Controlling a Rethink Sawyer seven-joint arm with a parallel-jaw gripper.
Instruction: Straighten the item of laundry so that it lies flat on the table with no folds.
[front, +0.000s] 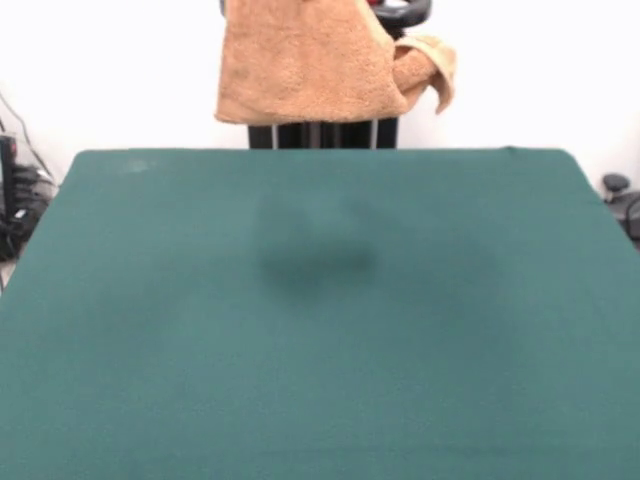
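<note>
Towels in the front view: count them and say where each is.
1. The orange-tan towel hangs in the air at the top centre, above the far edge of the green table, not touching it. Its top is cut off by the picture's edge.

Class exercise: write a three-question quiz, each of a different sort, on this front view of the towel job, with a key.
1. True or false: the towel lies flat on the table.
2. The towel hangs: A at the picture's top, B at the table's near edge, C off the right side.
3. Fill in: a dark ____ shows on the green cloth below the towel.

Key: 1 false; 2 A; 3 shadow.
</note>
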